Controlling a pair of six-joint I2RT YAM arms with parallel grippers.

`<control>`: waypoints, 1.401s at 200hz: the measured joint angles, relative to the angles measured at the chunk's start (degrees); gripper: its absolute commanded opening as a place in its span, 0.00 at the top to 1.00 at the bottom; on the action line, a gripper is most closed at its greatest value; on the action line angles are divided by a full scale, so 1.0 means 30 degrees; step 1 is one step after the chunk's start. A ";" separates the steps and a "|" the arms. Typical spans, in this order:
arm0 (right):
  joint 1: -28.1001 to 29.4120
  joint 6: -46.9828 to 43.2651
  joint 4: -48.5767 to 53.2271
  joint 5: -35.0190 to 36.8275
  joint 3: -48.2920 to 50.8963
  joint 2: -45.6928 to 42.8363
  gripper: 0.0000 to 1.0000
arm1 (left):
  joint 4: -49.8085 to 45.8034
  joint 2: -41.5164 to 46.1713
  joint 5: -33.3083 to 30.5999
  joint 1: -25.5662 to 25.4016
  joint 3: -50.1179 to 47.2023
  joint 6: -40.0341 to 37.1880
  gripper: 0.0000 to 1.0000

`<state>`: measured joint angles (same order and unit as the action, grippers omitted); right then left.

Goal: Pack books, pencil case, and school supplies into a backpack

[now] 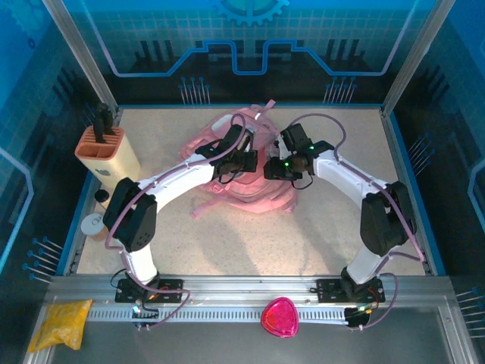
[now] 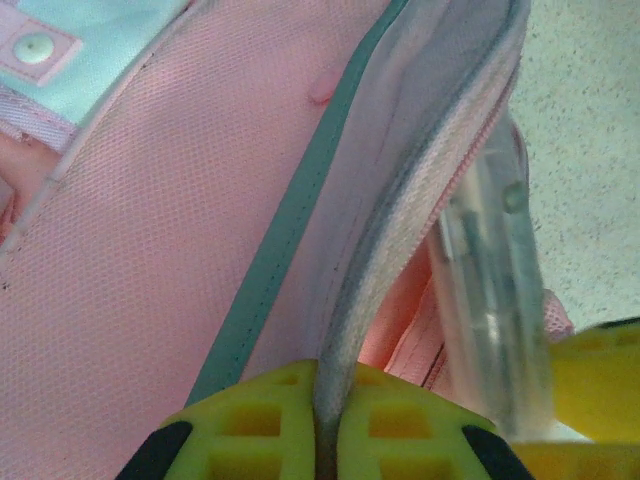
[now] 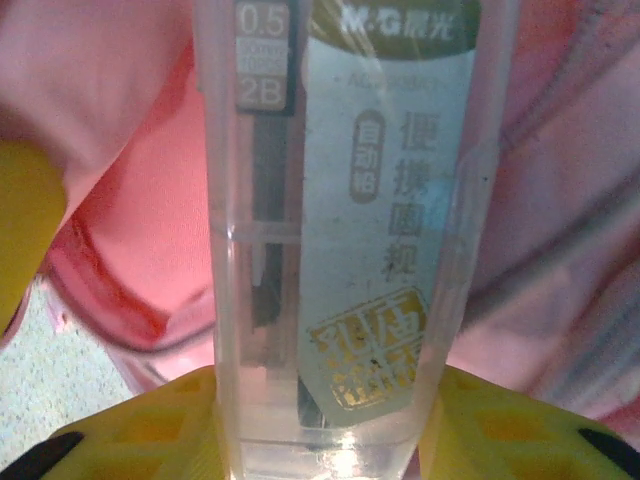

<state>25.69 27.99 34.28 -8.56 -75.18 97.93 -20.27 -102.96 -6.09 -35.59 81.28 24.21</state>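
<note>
Right gripper (image 3: 320, 445) around lead case (image 3: 340, 200), backpack (image 3: 110, 130) just behind.

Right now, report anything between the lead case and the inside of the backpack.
Nothing clearly does. The left hand pinches the zip edge of the backpack; the lead case, held by the right hand, sits close beside that edge.

The backpack (image 1: 246, 186) lies mid-counter (image 1: 250, 243), toward the back. A lead case (image 2: 490, 300) stands just beside its zip edge. A knife block (image 1: 106, 155) stands at the counter's left edge. On the near rail, a bag (image 1: 61, 322) lies left and a heart-shaped thing (image 1: 280, 317) right of centre.
</note>
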 measured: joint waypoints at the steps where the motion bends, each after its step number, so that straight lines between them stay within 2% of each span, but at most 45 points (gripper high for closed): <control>1: 0.0000 0.0029 -0.0007 -0.0022 -0.0029 0.0044 0.56 | 0.0007 0.0007 0.0000 0.0000 0.0000 0.0022 1.00; 46: 0.0000 0.0641 -0.0532 -0.0772 -0.0641 0.1078 0.37 | 0.0073 0.0051 0.0051 0.0007 0.0000 0.1056 1.00; 77: -0.0379 0.1013 -0.1384 -0.1537 -0.0073 0.0510 0.35 | 0.0080 0.0102 0.0197 0.0080 0.0000 0.1435 1.00; 97: -0.0838 0.1253 -0.2047 -0.2200 0.0721 -0.0342 0.44 | 0.0080 0.0102 0.0342 0.0073 0.0000 0.1472 1.00; 121: -0.1370 0.1625 -0.2907 -0.3002 0.1071 -0.0561 0.63 | 0.0095 0.0102 0.0517 0.0073 0.0000 0.1486 1.00; 163: -0.1290 0.2251 -0.3825 -0.3971 0.1151 0.0248 0.76 | 0.0146 0.0102 0.0969 0.0073 0.0000 0.1843 1.00; 208: -0.0962 0.3031 -0.4940 -0.4911 0.1144 0.1260 0.78 | 0.0146 0.0102 0.1056 0.0080 0.0000 0.1982 1.00; 232: -0.0831 0.3395 -0.5727 -0.5479 0.1202 0.1260 0.75 | 0.0146 0.0160 0.1035 0.0109 0.0000 0.1982 1.00; 248: -0.0838 0.3388 -0.5923 -0.5348 0.1413 0.1173 0.72 | 0.0124 0.0204 0.1049 0.0131 0.0000 0.1974 1.00; 280: -0.0845 0.3118 -0.5705 -0.4677 0.2025 0.0634 0.75 | 0.0124 0.0219 0.1064 0.0131 0.0000 0.1974 1.00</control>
<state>23.16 37.34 17.17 -22.59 -69.10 99.83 -19.90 -102.30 -2.90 -35.20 81.28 30.13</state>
